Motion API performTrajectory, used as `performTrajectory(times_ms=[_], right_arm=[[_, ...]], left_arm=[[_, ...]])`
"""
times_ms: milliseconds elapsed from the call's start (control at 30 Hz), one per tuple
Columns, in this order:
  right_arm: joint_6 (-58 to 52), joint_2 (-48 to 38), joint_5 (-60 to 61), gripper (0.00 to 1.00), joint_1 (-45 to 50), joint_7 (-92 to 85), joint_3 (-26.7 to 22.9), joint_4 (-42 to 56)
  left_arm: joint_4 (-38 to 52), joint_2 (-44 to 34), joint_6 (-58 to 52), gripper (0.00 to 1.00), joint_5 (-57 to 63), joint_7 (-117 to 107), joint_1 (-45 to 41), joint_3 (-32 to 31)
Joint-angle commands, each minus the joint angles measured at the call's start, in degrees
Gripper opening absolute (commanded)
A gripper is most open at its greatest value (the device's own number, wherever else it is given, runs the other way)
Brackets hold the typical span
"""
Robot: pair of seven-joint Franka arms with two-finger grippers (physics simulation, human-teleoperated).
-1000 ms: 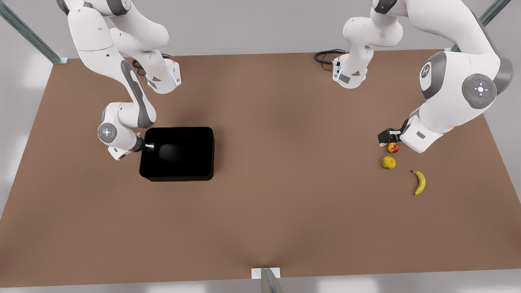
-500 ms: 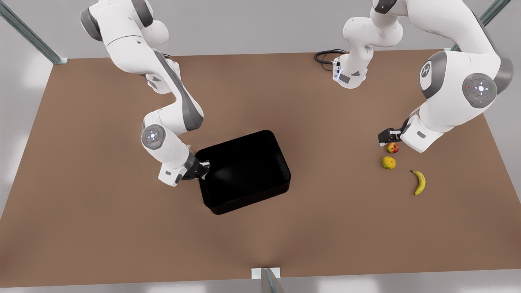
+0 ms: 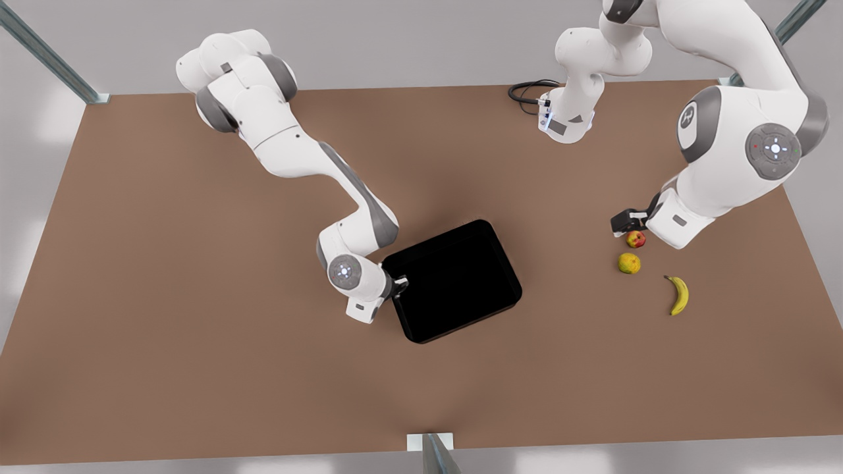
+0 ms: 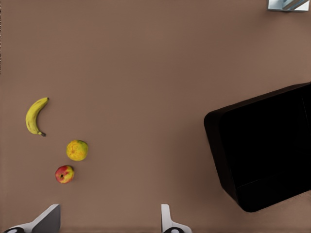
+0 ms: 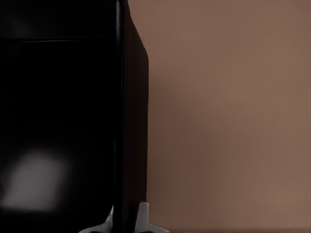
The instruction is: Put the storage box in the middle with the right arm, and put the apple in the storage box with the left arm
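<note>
The storage box (image 3: 461, 280) sat tilted at the front view's centre, its wall pinched by the right gripper (image 3: 399, 284). At the front view's right, the apple (image 3: 635, 239) lay just below the spread-open left gripper (image 3: 625, 222).

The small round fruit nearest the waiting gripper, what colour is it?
The apple is red with yellow patches, clearest in the left wrist view.

Light soft, even, bright. Brown table (image 3: 164, 329) lit all over, no hard glare. Faint dark shadow on table under arms, fuzzy edges. Storage box (image 3: 454, 283) very black inside, no detail to see in front view. In right wrist view, pale dull shine on box inside wall (image 5: 34, 184). Small soft shadows under fruits. Pictures a bit smeared, not crisp.
</note>
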Motion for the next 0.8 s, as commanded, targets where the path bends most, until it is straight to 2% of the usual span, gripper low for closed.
performTrajectory(times_ms=[0, 133, 167, 200, 267, 300, 367, 400, 433, 467, 533, 600, 667, 767], right_arm=[[0.59, -0.06, 0.08, 1.00, 0.01, 2.10, -0.05, -0.13], [0.41, -0.76, 0.17, 1.00, -0.08, 1.58, 0.04, 0.31], [0.06, -2.51, 0.26, 1.00, -0.42, 1.58, 0.04, 0.31], [-2.04, -7.95, 0.26, 1.00, -2.00, 1.58, 0.04, -0.12], [-14.24, -15.51, 1.66, 1.00, -7.45, 1.58, -0.05, 0.05], [-24.69, -19.73, 3.78, 1.00, -11.57, 1.40, -1.89, 0.14], [-40.44, -21.06, 2.99, 1.00, -21.33, 0.00, -9.53, -0.13], [-43.53, -20.53, -0.08, 1.00, -25.56, -1.93, -11.30, 0.05], [-44.76, -20.80, -4.66, 1.00, -26.18, -7.11, -14.28, 0.23], [-45.29, -23.68, -4.93, 1.00, -28.27, -9.84, -15.08, -0.39], [-46.86, -36.07, -8.44, 1.00, -30.31, -14.51, -15.17, -4.08], [-49.07, -41.44, -8.62, 1.00, -30.31, -14.51, -15.17, -4.34], [-49.51, -42.33, -10.11, 1.00, -29.70, -14.51, -14.20, -5.40], [-48.89, -42.51, -10.11, 1.00, -29.25, -14.68, -14.11, -7.25]], left_arm=[[0.18, -0.22, -0.60, 1.00, 0.33, -0.14, 0.12, 0.41], [-0.52, -0.22, -0.07, 1.00, 0.42, 0.56, 0.91, 4.19], [-3.41, -0.48, 3.17, 1.00, 0.33, 1.26, 0.91, 6.65], [-8.60, -0.83, 9.50, 1.00, 0.33, 1.35, 0.91, 9.03], [-17.38, -0.83, 19.07, 1.00, -0.10, 8.36, 1.35, 11.22], [-22.56, -0.83, 22.51, 1.00, -0.11, 11.62, 1.35, 11.40], [-30.92, -1.45, 24.88, 1.00, -0.11, 13.83, 1.96, 11.40], [-35.32, -1.71, 30.33, 1.00, -0.02, 14.18, 2.14, 11.40], [-38.84, -1.63, 35.43, 1.00, -0.02, 15.76, 3.19, 11.40], [-40.24, -1.63, 36.92, 1.00, -0.02, 19.96, 3.98, 11.49], [-44.11, -1.63, 39.13, 1.00, 0.24, 27.88, 4.78, 11.49], [-46.39, -1.45, 41.22, 1.00, 0.42, 35.96, 5.39, 14.03], [-49.74, -0.75, 46.16, 1.00, 0.33, 40.37, 6.53, 14.74], [-51.05, 0.75, 47.56, 1.00, 0.33, 40.28, 6.71, 14.74]])
